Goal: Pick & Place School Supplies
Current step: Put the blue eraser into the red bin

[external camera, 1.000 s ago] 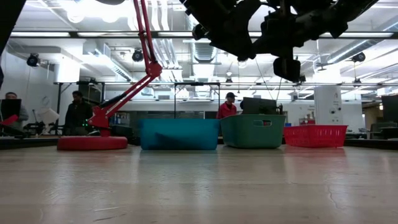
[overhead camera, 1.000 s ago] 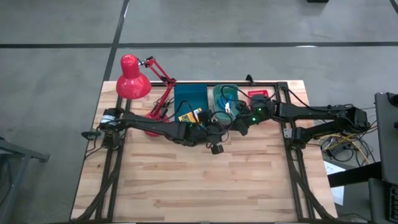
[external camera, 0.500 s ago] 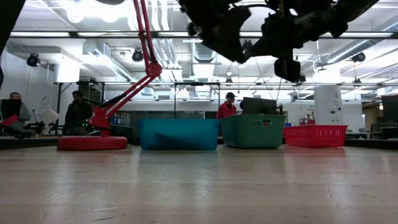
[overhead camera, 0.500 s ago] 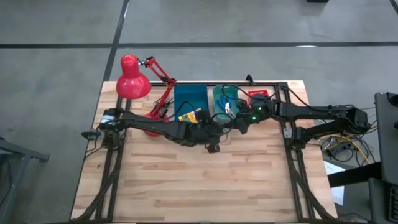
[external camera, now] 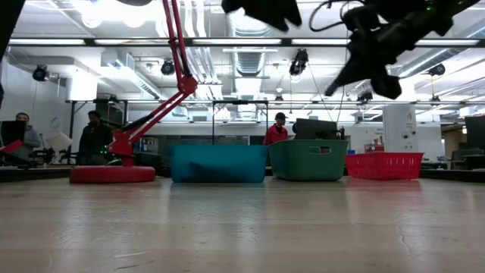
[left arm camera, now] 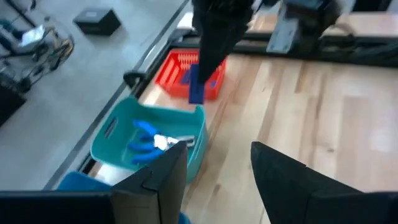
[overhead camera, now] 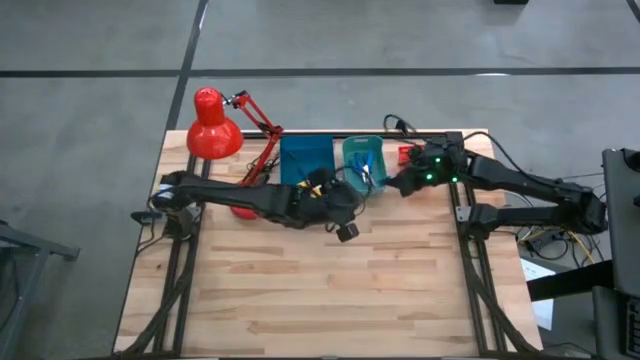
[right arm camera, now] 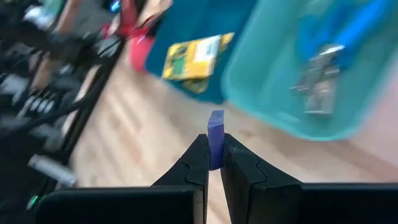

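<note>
Two grippers are up over the far half of the table. The right gripper [right arm camera: 214,163] pinches one small purple block [right arm camera: 216,147] upright between its fingertips; the same block [left arm camera: 196,86] hangs below that gripper in the left wrist view, in front of the red bin [left arm camera: 176,73]. In the high view the right gripper [overhead camera: 398,186] sits near the right side of the teal bin [overhead camera: 351,152], its arm running off to the right.

The left gripper [left arm camera: 217,163] has its fingers spread with nothing between them. In the high view it [overhead camera: 338,203] hovers just near of the blue bin [overhead camera: 307,153] and the teal bin, its arm reaching in from the left.

Three bins stand in a row along the far edge: blue on the left, teal in the middle, red on the right.

One yellow-and-green crayon box [right arm camera: 196,56] shows lying in the blue bin; any others there I cannot make out. Blue-handled metal tools [left arm camera: 154,140] lie in the teal bin: blue handles and a metal end show, count unclear, looks like two.

One red desk lamp [overhead camera: 213,133] stands at the far left, its base [external camera: 112,174] left of the blue bin.

Three people [external camera: 94,138] show in the room beyond the table.
</note>
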`<state>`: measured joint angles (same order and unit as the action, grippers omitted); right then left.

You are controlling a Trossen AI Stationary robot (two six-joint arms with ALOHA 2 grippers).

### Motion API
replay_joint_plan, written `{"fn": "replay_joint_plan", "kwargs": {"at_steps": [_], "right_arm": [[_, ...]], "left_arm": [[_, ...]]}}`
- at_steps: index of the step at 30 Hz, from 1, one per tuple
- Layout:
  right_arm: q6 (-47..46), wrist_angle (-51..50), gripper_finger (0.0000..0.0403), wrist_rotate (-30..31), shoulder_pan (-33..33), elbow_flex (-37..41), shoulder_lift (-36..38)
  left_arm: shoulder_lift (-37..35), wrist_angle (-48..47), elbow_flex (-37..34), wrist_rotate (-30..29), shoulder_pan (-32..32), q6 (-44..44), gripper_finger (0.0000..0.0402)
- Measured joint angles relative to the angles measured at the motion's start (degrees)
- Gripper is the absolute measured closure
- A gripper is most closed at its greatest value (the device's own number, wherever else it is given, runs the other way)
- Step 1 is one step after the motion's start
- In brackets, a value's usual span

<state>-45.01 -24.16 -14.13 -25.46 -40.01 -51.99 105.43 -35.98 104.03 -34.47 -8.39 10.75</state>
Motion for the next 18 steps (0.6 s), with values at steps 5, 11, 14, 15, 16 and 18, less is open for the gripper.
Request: {"fn": "replay_joint_plan", "kwargs": {"at_steps": [5,11,14,15,16,18], "right_arm": [[-0.8,-7.7,0.0383,6.6,-5.6,0.0,5.5],[-1.3,-15.8,0.0383,8.5,-12.7,0.0,7.0],[-0.3,-16.5,0.0383,8.6,-15.5,0.0,5.3],[0.4,-16.6,0.0383,9.0,-16.4,0.0,4.4],[1.2,-16.7,0.0383,9.6,-17.4,0.0,3.6],[2.2,-17.7,0.0383,10.0,-19.5,0.0,1.4]], "left_arm": [[-4.7,0.3,0.2,0.6,-0.9,-2.1,0.0218],[-9.8,0.4,-0.1,0.5,-1.6,-3.0,0.0218],[-11.4,0.4,-0.2,0.6,-2.2,-5.2,0.0218],[-11.9,0.4,-0.2,0.6,-2.4,-6.1,0.0218],[-12.3,0.4,-0.2,0.5,-2.7,-6.9,0.0218],[-13.1,0.5,-0.2,0.5,-3.2,-7.9,0.0218]]}}
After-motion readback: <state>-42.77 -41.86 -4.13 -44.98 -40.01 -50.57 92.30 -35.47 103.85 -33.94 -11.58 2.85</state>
